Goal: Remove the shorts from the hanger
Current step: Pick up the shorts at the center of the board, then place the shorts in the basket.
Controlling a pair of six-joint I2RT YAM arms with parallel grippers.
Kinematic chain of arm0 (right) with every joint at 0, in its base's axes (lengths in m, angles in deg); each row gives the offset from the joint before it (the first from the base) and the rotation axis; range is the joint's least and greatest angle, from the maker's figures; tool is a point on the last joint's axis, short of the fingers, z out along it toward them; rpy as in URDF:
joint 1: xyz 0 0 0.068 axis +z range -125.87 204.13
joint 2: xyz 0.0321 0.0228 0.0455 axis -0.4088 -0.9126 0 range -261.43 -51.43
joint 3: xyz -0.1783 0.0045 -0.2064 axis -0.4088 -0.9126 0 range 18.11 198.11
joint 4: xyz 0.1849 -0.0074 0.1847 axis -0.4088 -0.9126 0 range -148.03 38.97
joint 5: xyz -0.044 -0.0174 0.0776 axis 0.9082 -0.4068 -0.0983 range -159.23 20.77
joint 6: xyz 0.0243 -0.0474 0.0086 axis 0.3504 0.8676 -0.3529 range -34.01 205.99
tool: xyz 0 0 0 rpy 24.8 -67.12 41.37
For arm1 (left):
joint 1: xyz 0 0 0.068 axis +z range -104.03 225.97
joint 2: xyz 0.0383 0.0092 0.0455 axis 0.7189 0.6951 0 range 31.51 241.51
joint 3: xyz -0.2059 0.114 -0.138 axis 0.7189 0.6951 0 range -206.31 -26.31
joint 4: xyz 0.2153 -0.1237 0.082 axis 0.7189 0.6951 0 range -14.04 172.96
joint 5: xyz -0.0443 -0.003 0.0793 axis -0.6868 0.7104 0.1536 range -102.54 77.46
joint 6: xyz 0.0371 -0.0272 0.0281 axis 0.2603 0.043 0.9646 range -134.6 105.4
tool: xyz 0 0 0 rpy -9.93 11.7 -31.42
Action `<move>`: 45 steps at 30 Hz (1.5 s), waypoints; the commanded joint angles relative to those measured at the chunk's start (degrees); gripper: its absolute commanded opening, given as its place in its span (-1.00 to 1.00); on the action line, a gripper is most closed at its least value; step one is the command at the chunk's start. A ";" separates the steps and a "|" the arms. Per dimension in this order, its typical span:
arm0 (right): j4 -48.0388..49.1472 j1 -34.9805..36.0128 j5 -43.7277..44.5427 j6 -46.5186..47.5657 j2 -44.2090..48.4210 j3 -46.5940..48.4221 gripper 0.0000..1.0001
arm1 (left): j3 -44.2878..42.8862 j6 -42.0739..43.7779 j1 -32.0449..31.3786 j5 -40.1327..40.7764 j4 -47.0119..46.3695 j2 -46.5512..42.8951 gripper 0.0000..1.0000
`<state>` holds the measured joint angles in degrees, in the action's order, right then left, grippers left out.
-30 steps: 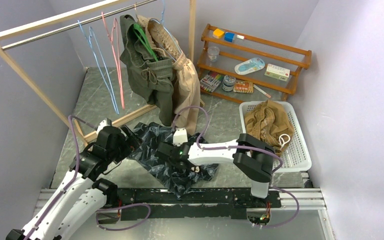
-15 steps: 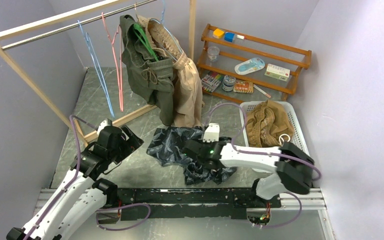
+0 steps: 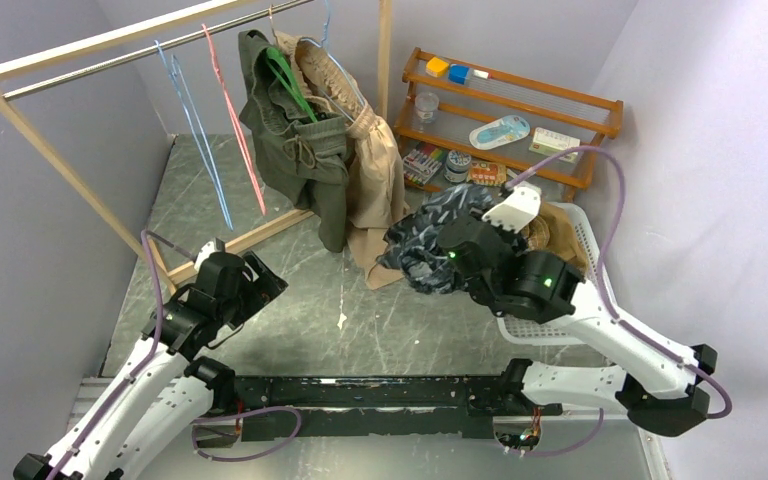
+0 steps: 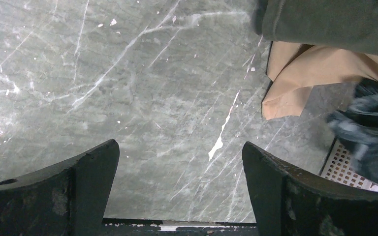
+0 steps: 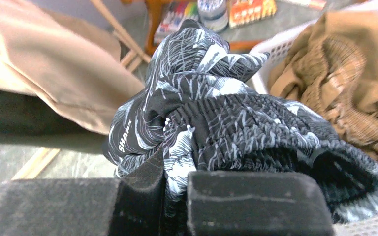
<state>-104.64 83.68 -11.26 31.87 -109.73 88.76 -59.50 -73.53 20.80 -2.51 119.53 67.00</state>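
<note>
Snugly inside right claw (image 5: 174,196), navy shorts (image 5: 236,123).

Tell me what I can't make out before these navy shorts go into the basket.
The basket: top view, the right arm covers most of it and of the tan-brown shorts inside.
The right fingers: right wrist view, tips buried in the navy shorts.
The navy shorts in the left wrist view: blurred, cut off by the right edge.
The olive shorts and beige shorts: top view, their own folds hide how they are hung.
</note>
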 commanded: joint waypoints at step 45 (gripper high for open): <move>15.69 -55.77 -18.79 27.50 -12.36 -8.33 -0.93 | 1.26 -0.78 0.38 -1.77 -1.02 -1.90 0.96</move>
<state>-94.54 30.54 -21.35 58.01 -117.38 80.98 -58.56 -74.04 20.80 -3.39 119.46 65.84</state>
